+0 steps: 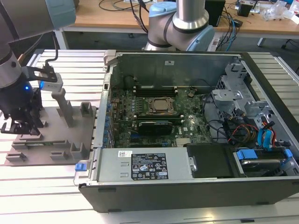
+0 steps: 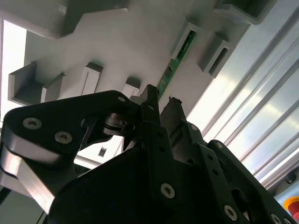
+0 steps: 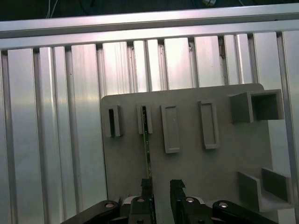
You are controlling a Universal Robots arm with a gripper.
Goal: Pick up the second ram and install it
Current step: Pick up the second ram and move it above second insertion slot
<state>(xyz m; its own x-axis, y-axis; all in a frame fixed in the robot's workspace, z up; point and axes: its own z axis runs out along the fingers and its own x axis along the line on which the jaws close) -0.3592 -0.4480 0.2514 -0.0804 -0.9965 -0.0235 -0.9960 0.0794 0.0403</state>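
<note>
- Gripper (image 3: 161,184): one is counted, black, with two fingers (image 3: 147,186). The jaws are held a narrow gap apart, and nothing is seen clamped between them.
- One second ram (image 3: 146,144) is counted, a thin green stick seen edge-on and stood on its long edge. In both wrist views it is seen to run straight away from the gripper. Its near end is lined up with the tip of one finger rather than with the gap between the two. Whether that fingertip touches it cannot be told.
- Four raised slotted blocks (image 3: 171,128) are counted in a row across the far part of the plate. The far end of the stick is seated in the block next to one end of that row.
- One grey fixture plate (image 3: 196,172) is counted beneath the gripper and the ram. One open box-shaped block (image 3: 254,107) is carried near its far corner.
- One slotted aluminium table (image 3: 56,121) is seen under the plate.
- In the exterior view, one open computer case (image 1: 187,184) is placed just beside the plate, on the exterior view's right and well apart from the gripper. One motherboard (image 1: 184,128) with one square CPU socket (image 1: 160,106) is exposed inside.
- Farthest off, one wooden desk (image 1: 107,18) is seen, with cables (image 1: 122,4) lying on it.
</note>
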